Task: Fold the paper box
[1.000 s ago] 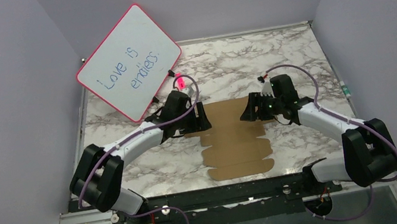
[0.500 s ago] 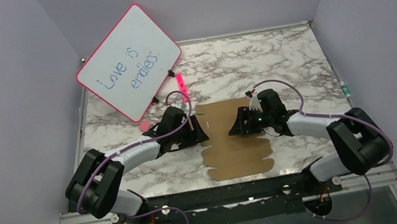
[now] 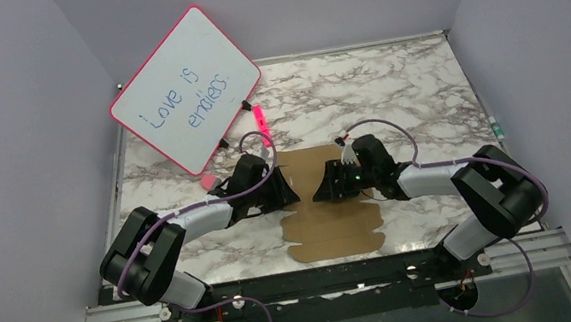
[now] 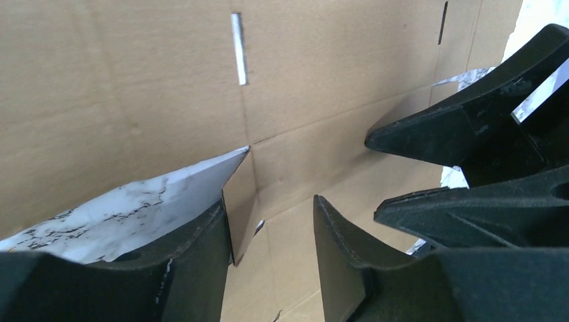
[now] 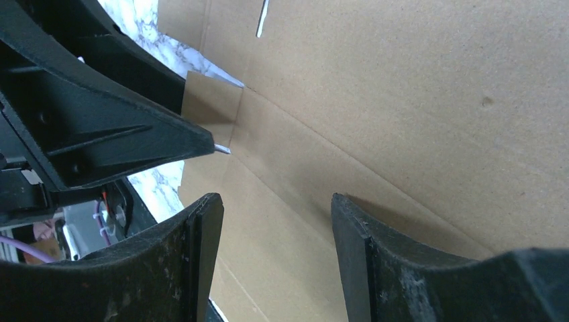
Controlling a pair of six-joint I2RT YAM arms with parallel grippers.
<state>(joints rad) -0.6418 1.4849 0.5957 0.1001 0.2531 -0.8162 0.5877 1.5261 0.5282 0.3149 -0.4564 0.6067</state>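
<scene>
The paper box (image 3: 332, 227) is a flat brown cardboard sheet with scalloped tabs, lying on the marble table near the front middle. My left gripper (image 3: 294, 192) is low at its left edge, open; in the left wrist view (image 4: 268, 225) a small flap (image 4: 239, 201) stands up against the left finger. My right gripper (image 3: 317, 191) faces it from the right over the sheet, open and empty, with bare cardboard (image 5: 402, 100) between its fingers (image 5: 276, 211). The two sets of fingertips are close together, a little apart.
A pink-framed whiteboard (image 3: 186, 90) leans at the back left. A pink marker (image 3: 259, 117) lies behind the sheet and a small pink item (image 3: 207, 180) sits by the left arm. Grey walls close in both sides and the back.
My right gripper has moved left and down onto the sheet, toward the left gripper. The left gripper has dropped low at the sheet's left edge. The sheet has slid slightly left.
</scene>
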